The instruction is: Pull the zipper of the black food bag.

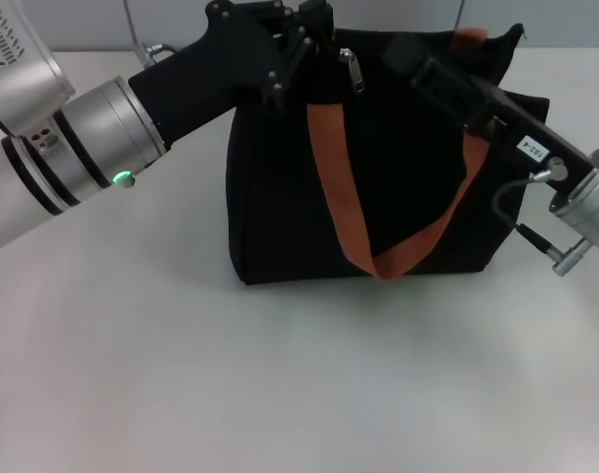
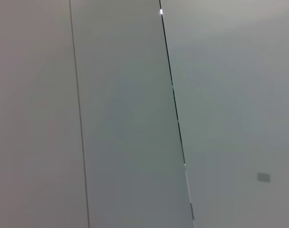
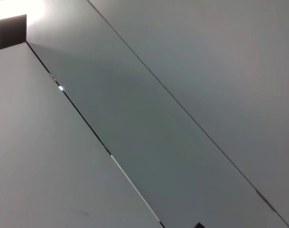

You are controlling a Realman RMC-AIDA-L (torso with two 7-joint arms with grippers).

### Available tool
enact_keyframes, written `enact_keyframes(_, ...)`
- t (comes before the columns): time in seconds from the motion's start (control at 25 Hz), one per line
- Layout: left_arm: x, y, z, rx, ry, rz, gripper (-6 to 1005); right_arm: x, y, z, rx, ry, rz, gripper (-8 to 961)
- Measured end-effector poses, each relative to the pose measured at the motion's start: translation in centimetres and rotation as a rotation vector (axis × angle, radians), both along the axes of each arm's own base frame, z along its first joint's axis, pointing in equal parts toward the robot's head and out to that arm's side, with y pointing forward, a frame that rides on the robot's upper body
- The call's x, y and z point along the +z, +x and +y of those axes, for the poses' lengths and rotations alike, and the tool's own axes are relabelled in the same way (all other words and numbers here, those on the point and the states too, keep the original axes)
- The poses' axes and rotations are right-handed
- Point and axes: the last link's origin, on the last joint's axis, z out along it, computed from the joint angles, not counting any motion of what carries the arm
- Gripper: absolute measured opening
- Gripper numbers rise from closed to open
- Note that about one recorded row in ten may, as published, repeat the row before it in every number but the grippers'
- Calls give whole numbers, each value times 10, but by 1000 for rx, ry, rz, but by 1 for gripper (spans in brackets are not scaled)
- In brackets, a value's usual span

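Note:
The black food bag stands upright on the table in the head view, with an orange-brown strap hanging down its front. The silver zipper pull hangs at the bag's top edge, left of the middle. My left gripper reaches in from the left and sits at the bag's top left corner, just left of the pull. My right gripper reaches in from the right and lies across the bag's top edge, just right of the pull. Both wrist views show mostly grey wall panels.
The bag rests on a plain white table that extends in front of it and to both sides. A second orange strap shows at the bag's far top right. A cable loops off my right wrist.

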Motion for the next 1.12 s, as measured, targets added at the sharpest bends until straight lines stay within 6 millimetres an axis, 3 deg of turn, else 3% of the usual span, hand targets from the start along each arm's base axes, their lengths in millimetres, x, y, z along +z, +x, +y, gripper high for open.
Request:
enact_keyframes(0.52,0,2,1,-4,-1,-2,33,-10,-3,2,-20,-34,-9,639)
enact_keyframes(0.72,0,2,1,-3,-1,-3,33,-14,-4,3,-31,-50,-15,415)
enact_keyframes(0.84,-1,2,1,-2,-2,-3,33,-16,-5,5,-39,-56,-15,334)
enact_keyframes(1.12,-1,2,1,1,-3,-5,34,-17,-6,6,-48,-55,-20,334)
